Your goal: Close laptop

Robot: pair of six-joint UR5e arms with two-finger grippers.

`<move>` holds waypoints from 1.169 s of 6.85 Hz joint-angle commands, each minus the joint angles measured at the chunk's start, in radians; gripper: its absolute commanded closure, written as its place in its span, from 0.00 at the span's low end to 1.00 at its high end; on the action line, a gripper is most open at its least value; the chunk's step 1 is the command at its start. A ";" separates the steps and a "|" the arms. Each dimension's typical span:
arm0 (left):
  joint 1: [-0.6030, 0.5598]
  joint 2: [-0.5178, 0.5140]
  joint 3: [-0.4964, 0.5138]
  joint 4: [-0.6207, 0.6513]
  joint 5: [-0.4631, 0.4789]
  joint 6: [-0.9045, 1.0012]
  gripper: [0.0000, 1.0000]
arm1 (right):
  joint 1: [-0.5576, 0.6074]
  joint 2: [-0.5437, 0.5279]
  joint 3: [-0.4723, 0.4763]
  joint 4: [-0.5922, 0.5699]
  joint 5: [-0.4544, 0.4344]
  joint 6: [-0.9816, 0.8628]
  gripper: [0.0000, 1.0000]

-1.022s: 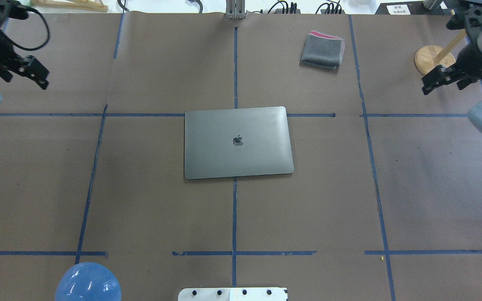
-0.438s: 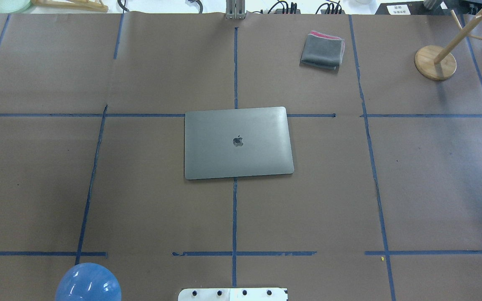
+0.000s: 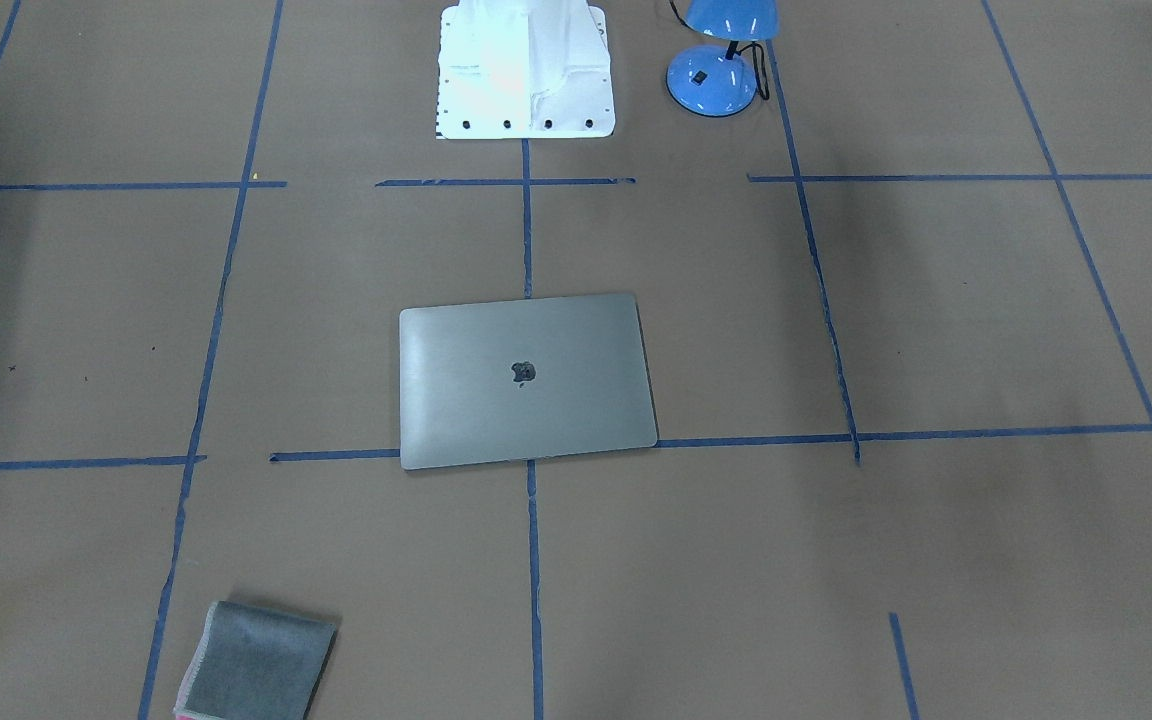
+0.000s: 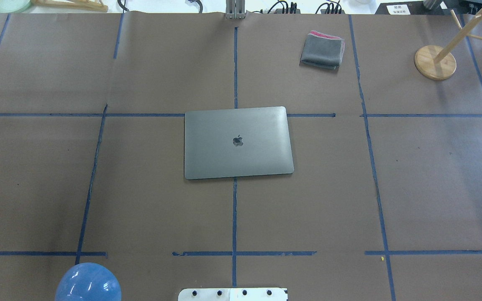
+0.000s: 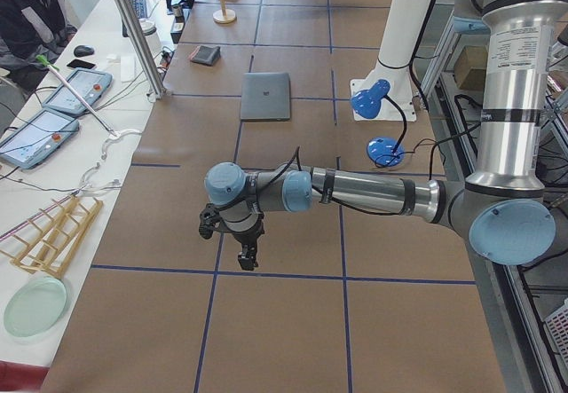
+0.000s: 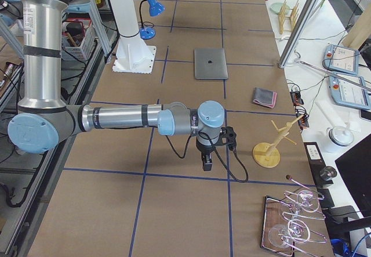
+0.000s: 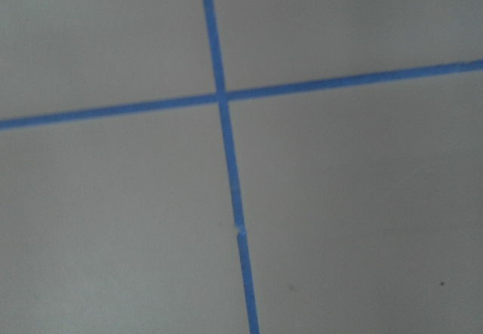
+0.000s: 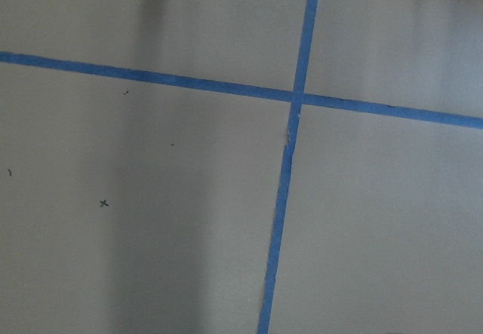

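The laptop lies shut and flat at the middle of the table, its grey lid with the dark apple logo facing up; it also shows in the front view and in both side views. My left gripper hangs over bare table far out to the left of the laptop. My right gripper hangs over bare table far out to the right. Both show only in the side views, so I cannot tell whether they are open or shut. The wrist views show only brown paper and blue tape.
A folded grey cloth lies at the far right of centre. A wooden peg stand stands at the far right. A blue desk lamp stands near the robot base. A person sits beside the table.
Both arms were at the far upper corners of the overhead view one second ago and have moved out of that view. The laptop has not moved.
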 commanded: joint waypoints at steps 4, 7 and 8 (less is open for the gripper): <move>-0.003 0.028 -0.010 -0.006 0.041 -0.003 0.01 | -0.001 -0.010 0.011 0.003 -0.002 0.001 0.00; -0.002 0.015 -0.017 -0.008 0.161 -0.004 0.01 | 0.001 -0.010 0.013 0.003 0.000 0.001 0.00; -0.002 0.015 -0.017 -0.008 0.161 -0.004 0.01 | 0.001 -0.010 0.014 0.003 0.000 0.001 0.00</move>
